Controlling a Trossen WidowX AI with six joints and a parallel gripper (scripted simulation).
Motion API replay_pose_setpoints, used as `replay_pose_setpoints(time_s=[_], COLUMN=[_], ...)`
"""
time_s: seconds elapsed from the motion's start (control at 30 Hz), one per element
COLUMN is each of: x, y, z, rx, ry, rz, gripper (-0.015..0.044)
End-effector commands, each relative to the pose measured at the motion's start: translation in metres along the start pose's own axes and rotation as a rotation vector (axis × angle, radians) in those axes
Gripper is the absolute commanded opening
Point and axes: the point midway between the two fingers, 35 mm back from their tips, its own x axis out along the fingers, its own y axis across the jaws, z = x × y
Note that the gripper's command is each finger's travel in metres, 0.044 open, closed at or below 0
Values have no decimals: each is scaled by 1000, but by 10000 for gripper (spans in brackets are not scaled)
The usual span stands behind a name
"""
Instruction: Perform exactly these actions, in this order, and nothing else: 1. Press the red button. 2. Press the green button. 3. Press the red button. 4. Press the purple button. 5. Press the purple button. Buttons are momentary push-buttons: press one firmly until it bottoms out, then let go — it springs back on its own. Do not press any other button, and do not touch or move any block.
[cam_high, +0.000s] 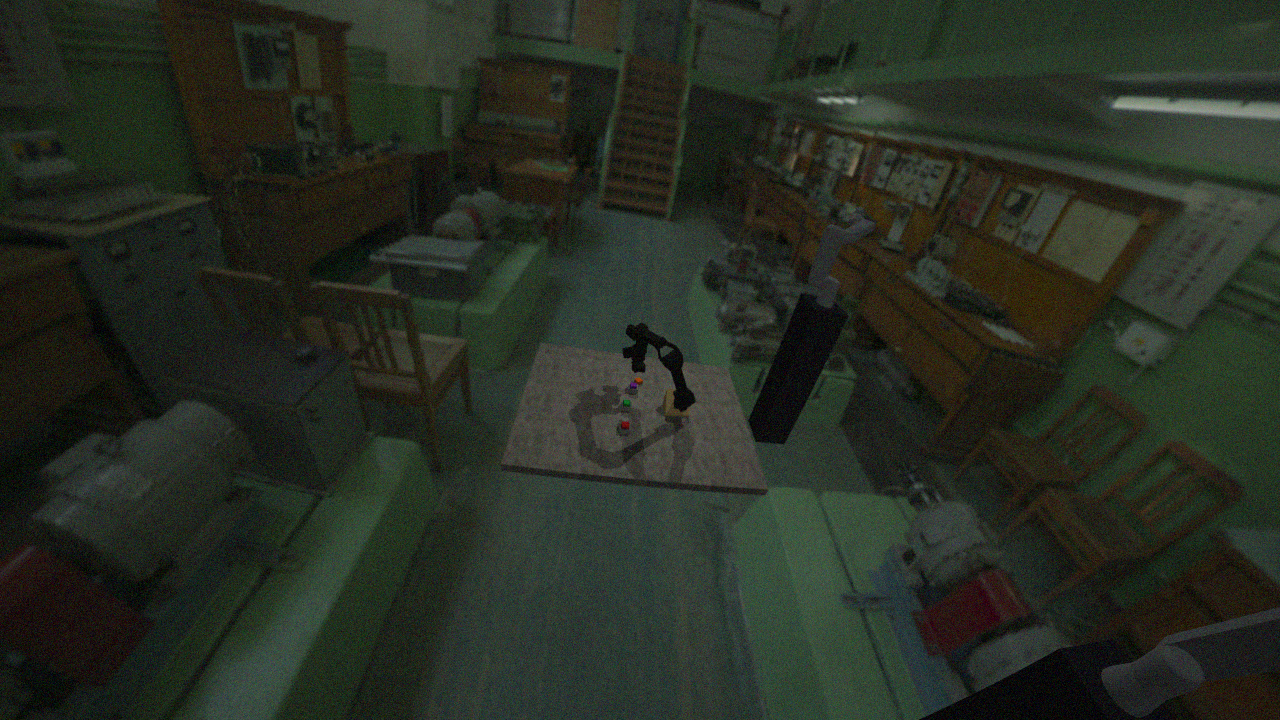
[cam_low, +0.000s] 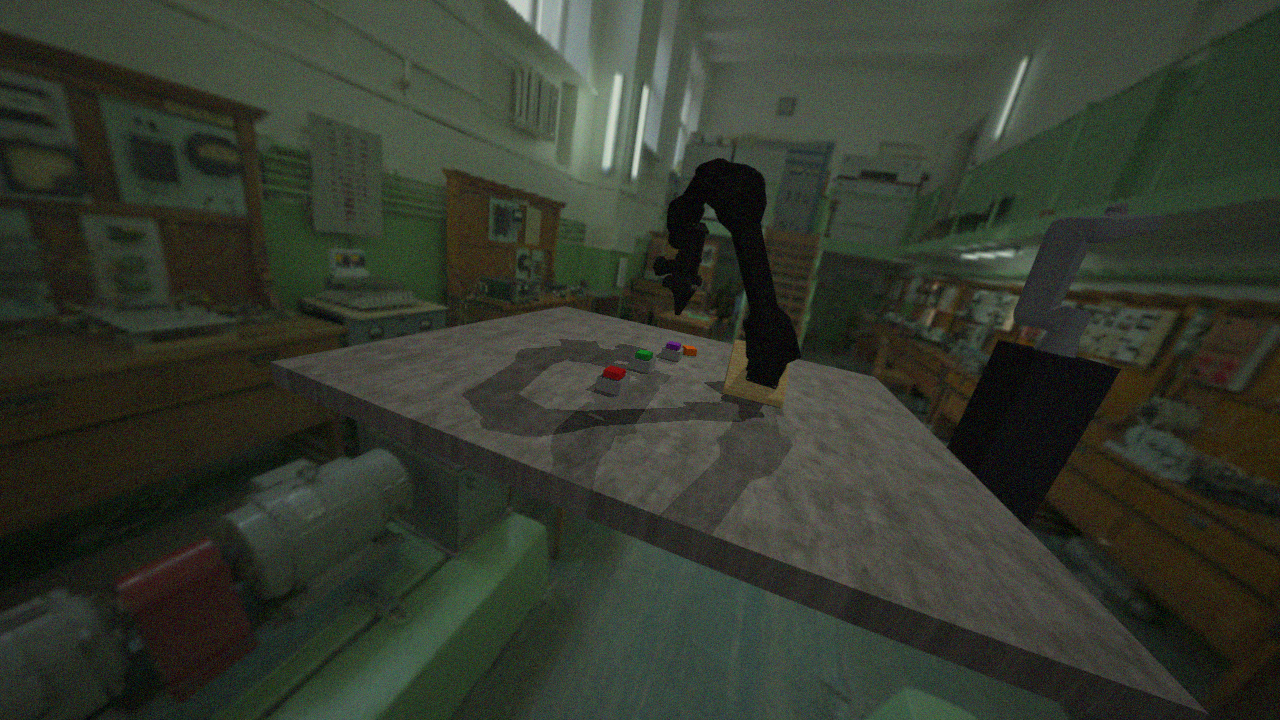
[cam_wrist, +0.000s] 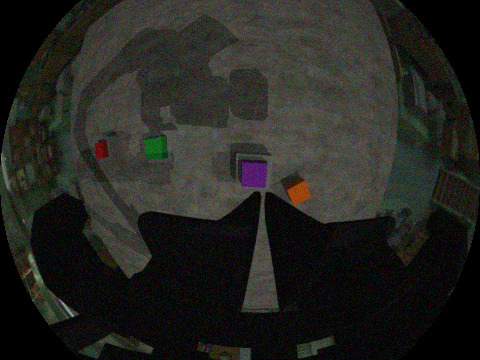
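Running left to right in the wrist view, a row of small square caps sits on the mottled grey, stone-like table (cam_wrist: 320, 60): the red button (cam_wrist: 100, 150) at the far left, the green button (cam_wrist: 155, 147) just beside it, then a gap, then the purple button (cam_wrist: 254, 174), and last an orange block (cam_wrist: 298, 191) near the purple one but apart from it. Each button is a flat coloured cap on a pale, boxy base; the orange block is a plain cube, turned slightly askew. The matte black claw (cam_wrist: 262, 200) has its two tapered fingers drawn together to a narrow wedge with nothing between them, and its tip points right below the purple cap. In the exterior view the claw (cam_low: 678, 304) hangs above the table, raised clear of the purple button (cam_low: 673, 345), with the arm arched over from its tan wooden base plate (cam_low: 741, 376). Blocky, overlapping shadows of the arm lie across the table top.
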Motion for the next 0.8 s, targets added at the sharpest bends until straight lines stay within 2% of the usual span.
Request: replay_pose_setpoints(time_s=[0.0, 0.77], x=[45, 74], y=[3, 4], z=[-5, -6], rx=[8, 7], ry=[18, 17], rz=[25, 26], gripper=[20, 20])
